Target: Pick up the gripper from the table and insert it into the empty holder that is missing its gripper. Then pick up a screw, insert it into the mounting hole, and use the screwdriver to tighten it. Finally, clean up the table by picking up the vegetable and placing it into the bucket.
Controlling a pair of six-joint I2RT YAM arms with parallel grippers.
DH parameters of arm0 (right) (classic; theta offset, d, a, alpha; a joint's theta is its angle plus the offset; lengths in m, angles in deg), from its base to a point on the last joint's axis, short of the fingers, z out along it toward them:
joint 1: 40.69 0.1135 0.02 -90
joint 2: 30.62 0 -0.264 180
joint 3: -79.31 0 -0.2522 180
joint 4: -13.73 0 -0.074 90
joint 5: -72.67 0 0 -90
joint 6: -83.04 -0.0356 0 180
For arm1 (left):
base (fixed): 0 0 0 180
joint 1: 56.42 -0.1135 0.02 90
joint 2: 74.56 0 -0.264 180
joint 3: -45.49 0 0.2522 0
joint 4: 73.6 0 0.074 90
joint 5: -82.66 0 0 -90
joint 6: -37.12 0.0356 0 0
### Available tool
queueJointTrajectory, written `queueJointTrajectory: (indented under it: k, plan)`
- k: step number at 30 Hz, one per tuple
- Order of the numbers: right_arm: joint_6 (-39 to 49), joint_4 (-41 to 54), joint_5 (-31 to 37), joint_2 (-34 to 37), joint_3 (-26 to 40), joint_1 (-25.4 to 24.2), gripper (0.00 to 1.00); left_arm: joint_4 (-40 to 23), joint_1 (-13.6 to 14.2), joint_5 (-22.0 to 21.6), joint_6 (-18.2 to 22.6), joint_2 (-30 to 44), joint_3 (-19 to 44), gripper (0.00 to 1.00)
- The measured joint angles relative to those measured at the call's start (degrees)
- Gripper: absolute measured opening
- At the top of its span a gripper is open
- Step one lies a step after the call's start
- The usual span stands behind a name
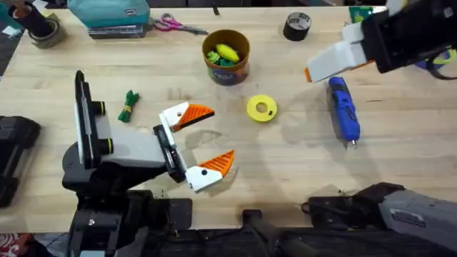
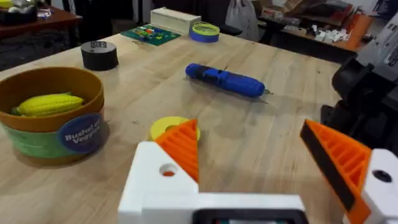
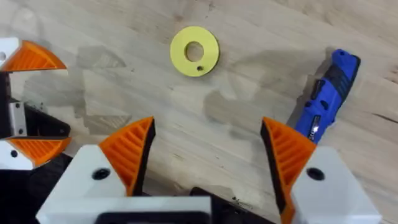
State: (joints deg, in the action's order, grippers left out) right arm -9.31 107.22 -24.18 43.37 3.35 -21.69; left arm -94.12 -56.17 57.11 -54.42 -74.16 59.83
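**Both claws spread wide above wooden table**

The left gripper (image 1: pixel 202 145) spreads ribbed orange pads, holding nothing. The right gripper (image 3: pixel 208 155) gapes likewise. The blue pen-shaped screwdriver (image 1: pixel 343 109) lies right; the leafy vegetable (image 1: pixel 128 106) left; the round bucket (image 1: pixel 226 57) far.

On the wooden surface (image 1: pixel 400 164), the left gripper (image 1: pixel 206 140) rests low with its fingers spread apart. The vegetable (image 1: pixel 128 106) lies just to its left. The bucket (image 1: pixel 226 56) stands farther back, the yellow disc (image 1: pixel 262 108) right of centre, and the screwdriver (image 1: pixel 343 111) at right, below the right gripper (image 1: pixel 335 63).
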Motion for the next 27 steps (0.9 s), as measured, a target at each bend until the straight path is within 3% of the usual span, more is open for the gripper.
queueJointTrajectory:
  k: [6,12,27]
  plan:
    - [-4.01,-0.48,2.16,-0.1,-0.91,1.42,0.996,0.0,0.0,0.02,0.0,0.0,0.0,0.986]
    - [-6.4,-1.35,2.8,-0.28,-8.04,2.13,0.996,-0.02,0.0,0.04,0.0,0.0,0.0,0.986]
    - [-7.76,-24.64,2.96,-3.45,-30.15,5.07,0.996,-0.02,0.0,0.04,0.0,0.0,0.0,0.986]
